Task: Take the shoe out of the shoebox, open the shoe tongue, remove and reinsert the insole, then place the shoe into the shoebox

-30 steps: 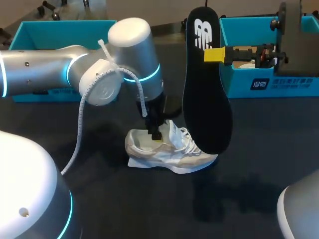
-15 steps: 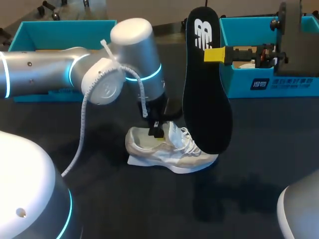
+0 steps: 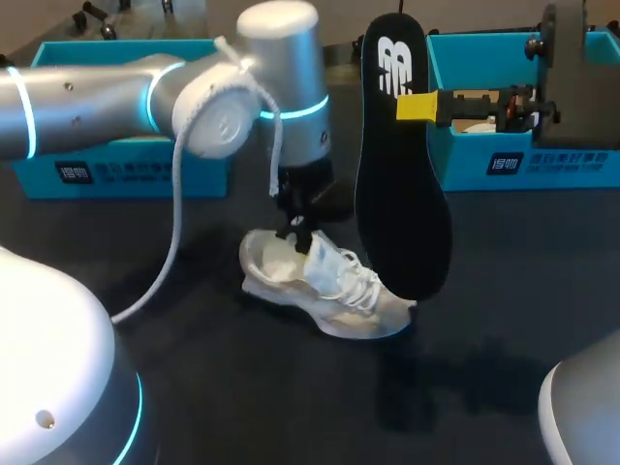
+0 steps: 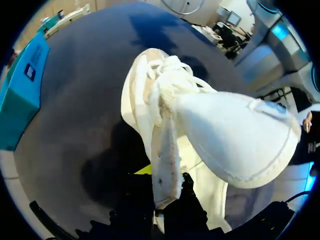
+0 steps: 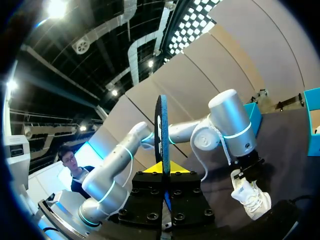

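Note:
A white sneaker (image 3: 325, 286) lies on the dark table with its heel end raised. My left gripper (image 3: 297, 232) is shut on the rim of the shoe's opening. In the left wrist view that rim (image 4: 162, 165) runs down between the fingers of my left gripper (image 4: 160, 197), with the padded tongue (image 4: 235, 135) and the laces (image 4: 167, 70) ahead of them. My right gripper (image 3: 405, 105) is shut on a black insole (image 3: 402, 213), holding it upright above the shoe's toe. The right wrist view shows the insole (image 5: 163, 130) edge-on between the yellow tips of my right gripper (image 5: 163, 169).
A teal shoebox (image 3: 116, 170) stands at the back left behind my left arm. A second teal box (image 3: 523, 155) stands at the back right, beside my right gripper. The left arm's white cable (image 3: 170, 262) hangs down toward the table.
My left gripper has shut on the shoe's rim and moved up and toward the back. The shoe's heel has risen and the shoe has turned a little. The right arm and insole have not moved.

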Controlling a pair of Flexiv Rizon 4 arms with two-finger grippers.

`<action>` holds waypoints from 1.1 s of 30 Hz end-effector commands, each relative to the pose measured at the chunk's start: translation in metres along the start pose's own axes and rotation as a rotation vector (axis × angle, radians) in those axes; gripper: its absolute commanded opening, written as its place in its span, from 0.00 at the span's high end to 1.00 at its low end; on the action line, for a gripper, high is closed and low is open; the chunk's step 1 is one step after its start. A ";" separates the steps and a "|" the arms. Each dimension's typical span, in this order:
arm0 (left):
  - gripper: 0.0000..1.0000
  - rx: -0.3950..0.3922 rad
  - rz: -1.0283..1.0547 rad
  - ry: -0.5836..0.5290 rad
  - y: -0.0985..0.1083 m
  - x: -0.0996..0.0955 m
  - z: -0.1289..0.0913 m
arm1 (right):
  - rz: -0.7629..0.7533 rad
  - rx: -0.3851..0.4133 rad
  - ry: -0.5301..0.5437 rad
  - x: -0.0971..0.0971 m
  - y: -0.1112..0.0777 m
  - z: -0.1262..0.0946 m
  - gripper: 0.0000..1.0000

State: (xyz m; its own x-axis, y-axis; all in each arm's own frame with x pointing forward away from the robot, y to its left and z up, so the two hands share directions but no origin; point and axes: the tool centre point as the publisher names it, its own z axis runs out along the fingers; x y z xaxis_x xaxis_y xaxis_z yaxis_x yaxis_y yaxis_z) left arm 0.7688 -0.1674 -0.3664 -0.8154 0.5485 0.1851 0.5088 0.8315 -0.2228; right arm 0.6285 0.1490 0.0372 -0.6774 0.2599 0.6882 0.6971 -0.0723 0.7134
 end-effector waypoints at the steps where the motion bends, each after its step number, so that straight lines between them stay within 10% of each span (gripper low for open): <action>1: 1.00 -0.031 0.130 0.151 -0.003 -0.009 -0.014 | 0.001 -0.015 -0.010 0.008 -0.006 0.002 1.00; 14: 1.00 -0.214 0.753 0.137 -0.016 0.006 -0.028 | 0.001 -0.015 -0.010 0.008 -0.006 0.002 1.00; 33: 1.00 -0.257 0.809 0.188 -0.024 0.007 -0.022 | 0.001 -0.015 -0.010 0.008 -0.006 0.002 1.00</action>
State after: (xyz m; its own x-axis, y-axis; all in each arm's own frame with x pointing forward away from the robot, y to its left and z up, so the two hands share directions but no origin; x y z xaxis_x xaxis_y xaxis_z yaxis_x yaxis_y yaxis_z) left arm 0.7564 -0.1724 -0.3391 -0.1417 0.9721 0.1872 0.9744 0.1702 -0.1465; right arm 0.6285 0.1490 0.0372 -0.6774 0.2600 0.6882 0.6970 -0.0723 0.7134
